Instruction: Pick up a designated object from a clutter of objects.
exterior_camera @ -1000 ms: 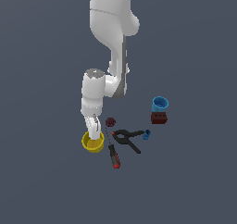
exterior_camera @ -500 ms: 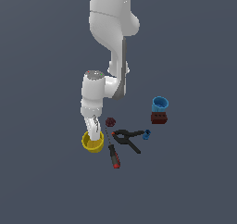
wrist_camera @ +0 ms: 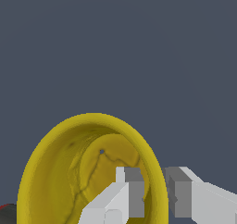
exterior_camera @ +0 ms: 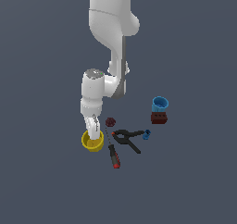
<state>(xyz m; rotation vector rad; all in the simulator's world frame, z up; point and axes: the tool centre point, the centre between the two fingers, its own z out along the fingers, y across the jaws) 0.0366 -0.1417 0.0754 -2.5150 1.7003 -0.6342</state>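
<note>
Fingers [wrist_camera: 132,190] straddle yellow cup [wrist_camera: 51,172] rim — (open floor beyond).

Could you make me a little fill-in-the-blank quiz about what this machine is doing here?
1. The pincer straddles the rim of the ____ cup.
2. The blue cup sits next to a dark red ____.
3. The screwdriver has a red and ____ handle.

Missing words: yellow; block; black
</note>
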